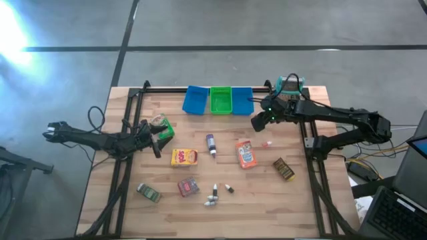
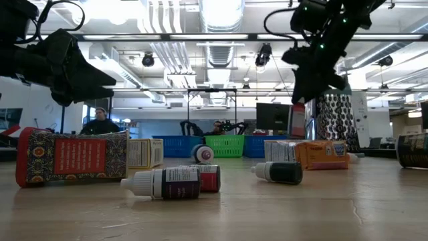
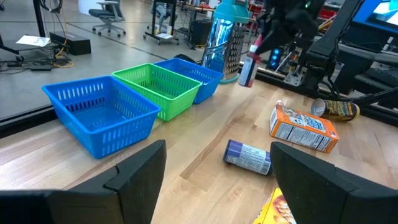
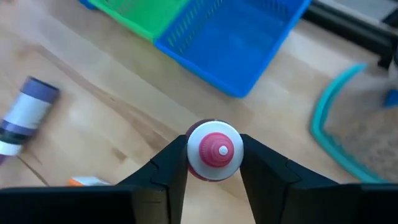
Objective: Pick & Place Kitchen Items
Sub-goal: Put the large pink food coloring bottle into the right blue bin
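Butcher-block bench (image 1: pixel 267 200), bins lined along its far edge. A small white bottle with a pink-red cap (image 4: pixel 215 151) is gripped in the right pincer (image 4: pixel 214 163), raised near the rightmost blue bin (image 4: pixel 239 46) and well above the boards. Released short, it could be dropped beside the rim and rolled away. At the left edge, the left pincer (image 3: pixel 214 180) is held open and empty.

Three bins (image 1: pixel 218 100) stand in a row at the counter's (image 1: pixel 300 213) back edge; before them lie a bottle (image 1: pixel 211 143) and boxes (image 1: pixel 184 157), the grater (image 1: pixel 291 85) right of them.
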### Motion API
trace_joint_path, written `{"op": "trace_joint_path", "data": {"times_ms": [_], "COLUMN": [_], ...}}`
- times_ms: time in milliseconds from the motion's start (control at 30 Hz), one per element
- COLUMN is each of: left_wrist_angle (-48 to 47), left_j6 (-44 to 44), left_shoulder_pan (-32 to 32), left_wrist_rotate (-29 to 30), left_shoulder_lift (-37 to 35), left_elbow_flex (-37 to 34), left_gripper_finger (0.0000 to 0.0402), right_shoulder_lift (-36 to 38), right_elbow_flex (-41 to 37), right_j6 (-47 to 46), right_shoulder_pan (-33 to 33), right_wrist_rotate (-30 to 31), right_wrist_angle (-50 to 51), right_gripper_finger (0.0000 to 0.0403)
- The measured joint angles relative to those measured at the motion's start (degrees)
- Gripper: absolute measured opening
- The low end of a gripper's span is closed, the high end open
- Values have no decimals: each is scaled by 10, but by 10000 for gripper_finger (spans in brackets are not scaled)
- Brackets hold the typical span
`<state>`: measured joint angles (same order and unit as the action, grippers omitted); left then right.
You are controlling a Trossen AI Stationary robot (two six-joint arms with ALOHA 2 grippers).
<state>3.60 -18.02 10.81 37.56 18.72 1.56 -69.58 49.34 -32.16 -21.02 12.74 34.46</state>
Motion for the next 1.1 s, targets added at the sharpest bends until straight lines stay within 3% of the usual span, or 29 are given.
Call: {"op": "trace_joint_path", "data": {"times_ms": [600,1100], "left_wrist_angle": [0,0], "left_j6": [0,0], "left_shoulder_pan": [0,0], "left_wrist_rotate": [0,0], "left_shoulder_lift": [0,0], "left_elbow_flex": [0,0], "left_gripper_finger": [294,294], "right_shoulder_lift": [-7,-192], "right_elbow_flex": [143,297], "right_j6": [86,183], "right_shoulder_pan": [-6,-76], "right_wrist_rotate": [2,3], "right_wrist_angle": [8,67], "right_gripper_finger": [127,129]}}
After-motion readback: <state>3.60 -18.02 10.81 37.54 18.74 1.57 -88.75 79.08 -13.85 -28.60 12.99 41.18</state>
